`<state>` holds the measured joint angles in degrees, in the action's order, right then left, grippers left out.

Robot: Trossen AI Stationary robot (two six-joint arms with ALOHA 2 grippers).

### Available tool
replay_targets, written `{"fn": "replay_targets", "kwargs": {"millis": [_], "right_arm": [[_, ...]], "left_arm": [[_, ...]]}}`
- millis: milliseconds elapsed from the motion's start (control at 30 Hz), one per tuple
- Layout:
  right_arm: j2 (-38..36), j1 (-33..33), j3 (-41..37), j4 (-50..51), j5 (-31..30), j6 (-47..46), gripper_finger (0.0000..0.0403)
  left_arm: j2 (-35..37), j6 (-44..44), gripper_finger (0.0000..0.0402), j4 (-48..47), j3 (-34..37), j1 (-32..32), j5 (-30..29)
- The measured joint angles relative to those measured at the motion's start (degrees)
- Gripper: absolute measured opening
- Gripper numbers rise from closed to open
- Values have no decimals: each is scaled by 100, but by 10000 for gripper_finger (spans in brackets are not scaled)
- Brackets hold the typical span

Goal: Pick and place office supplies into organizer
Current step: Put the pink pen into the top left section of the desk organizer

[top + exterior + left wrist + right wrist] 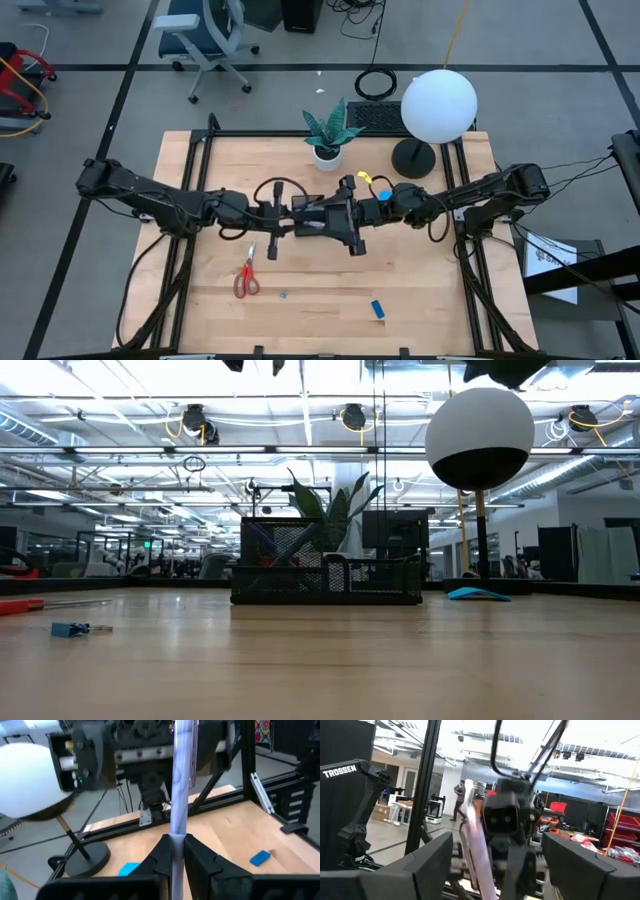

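Above the organizer (325, 222) at mid-table, both arms reach inward level, left fingers (165, 857) clamped on a pen (180, 780), right fingers (427, 865) spread wide.

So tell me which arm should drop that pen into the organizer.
Right. The left gripper is already shut on the purple pen above the organizer. The right gripper faces it with open, empty fingers to take it.

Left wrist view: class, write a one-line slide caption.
Left gripper shut on an upright purple pen, above the wooden table.
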<state>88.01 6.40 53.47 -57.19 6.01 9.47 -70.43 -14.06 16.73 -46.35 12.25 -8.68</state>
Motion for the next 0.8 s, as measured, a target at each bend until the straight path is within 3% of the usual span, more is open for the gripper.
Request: {"fn": "replay_targets", "kwargs": {"millis": [533,800], "right_arm": [[0,4,0,51,-11,3,254],[0,6,0,92,30,56,173]], "left_arm": [[-162,-39,33,301,0,-37,252],[-162,-26,33,297,0,-39,244]]}}
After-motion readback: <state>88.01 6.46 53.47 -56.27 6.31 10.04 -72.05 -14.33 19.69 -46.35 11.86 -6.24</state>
